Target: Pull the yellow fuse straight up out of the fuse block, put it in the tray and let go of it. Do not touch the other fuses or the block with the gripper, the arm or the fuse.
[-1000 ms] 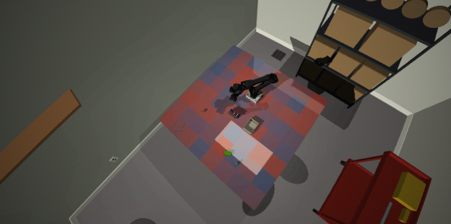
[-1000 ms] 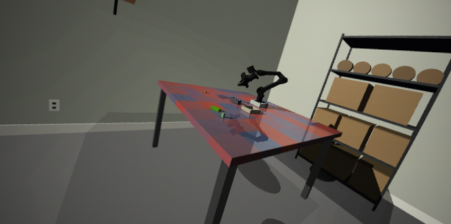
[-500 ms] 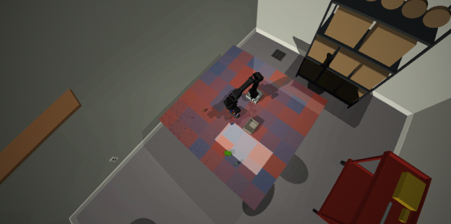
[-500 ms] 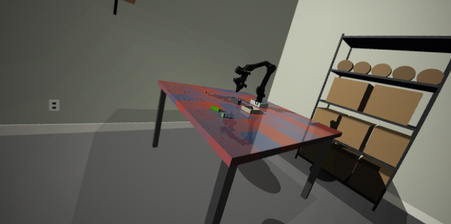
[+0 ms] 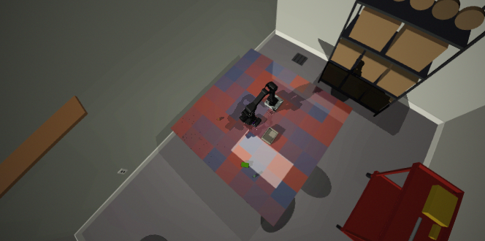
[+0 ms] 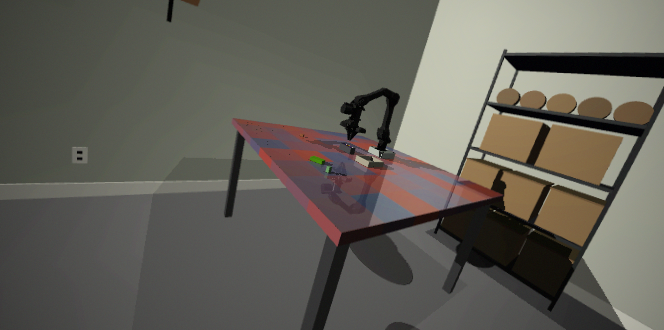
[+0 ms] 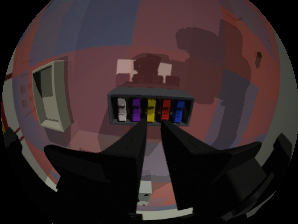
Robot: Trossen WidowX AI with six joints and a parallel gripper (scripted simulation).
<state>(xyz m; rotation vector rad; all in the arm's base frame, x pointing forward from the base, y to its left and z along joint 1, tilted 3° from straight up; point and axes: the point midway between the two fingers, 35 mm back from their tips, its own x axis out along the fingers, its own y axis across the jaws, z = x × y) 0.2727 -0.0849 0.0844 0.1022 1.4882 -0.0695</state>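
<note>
Red-and-blue checkered counter (image 5: 204, 139) sits in the middle of the top view, with the black six-joint arm (image 5: 260, 100) reaching out from its grey base so that the claw (image 5: 250, 118) hangs over the small dark fuse block (image 5: 254, 123). The shallow beige tray (image 5: 270, 135) sits just beside the block — a short carry for the drop, I judge.

From the exterior view the claw (image 6: 351, 131) points straight down, above the block (image 6: 347, 147) and apart from it, which suits a vertical pull.

In the wrist view the two dark fingers taper toward the row of fuses, framing the yellow fuse (image 7: 150, 110), seated in the block (image 7: 150, 96) between a purple and a red one. The claw (image 7: 150, 132) is narrowed nearly shut — pre-set for the thin fuse — and grips nothing yet.
</note>
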